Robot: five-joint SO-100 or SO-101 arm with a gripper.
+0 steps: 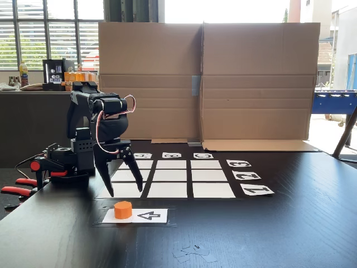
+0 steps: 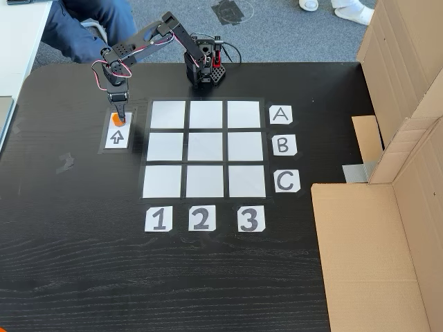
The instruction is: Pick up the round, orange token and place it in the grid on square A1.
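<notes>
The spread-open hand (image 1: 124,192) hovers over the token (image 2: 115,119), hiding part of it from above.

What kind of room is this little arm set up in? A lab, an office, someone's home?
Probably an office or workshop corner rigged for a demo, not a home: a black table with a taped paper grid, cardboard screens as a backdrop, big blinded windows, and a blue table-football table behind.

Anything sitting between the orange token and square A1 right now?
Nothing but bare black table. In the top-down fixed view the token sits on the arrow card, with square A1 just beside.
</notes>
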